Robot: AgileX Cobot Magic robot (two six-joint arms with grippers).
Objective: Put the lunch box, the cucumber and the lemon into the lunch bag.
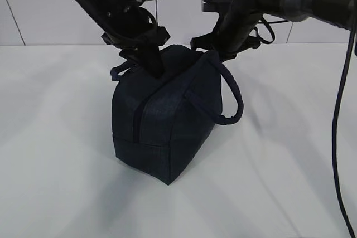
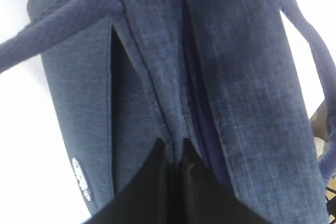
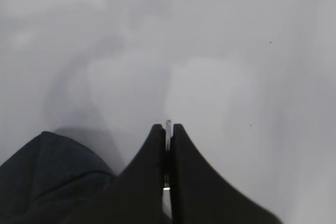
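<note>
You have the lunch bag (image 1: 167, 121) standing upright on the white table (image 1: 56, 165), roughly in the middle, with one corner turned toward the exterior camera. Its zipper (image 1: 136, 118) runs up the near end and over the top, and along the stretch you can see it looks closed. What is inside the bag cannot be told; no lunch box, cucumber or lemon shows in any view. One padded handle (image 1: 234, 96) hangs in a loop down the bag's right side; the other handle (image 1: 120, 71) sticks out at the upper left.

Your left gripper (image 1: 158, 69) comes down from the upper left onto the top of the bag. In the left wrist view its two black fingers (image 2: 152, 192) are pressed together with only a thin dark slit between them, and their tips meet the fabric right at the zipper seam. Whether they pinch a fold or the zipper pull cannot be told. A small white logo (image 2: 81, 178) shows on the bag's side panel there.

Your right gripper (image 1: 215, 54) sits at the far top corner of the bag, beside the base of the right handle. In the right wrist view its fingers (image 3: 142, 182) are closed, with a thin silvery sliver (image 3: 168, 129) caught between the tips; you cannot tell what that is. The bag's dark fabric fills the lower left corner of that view.
</note>
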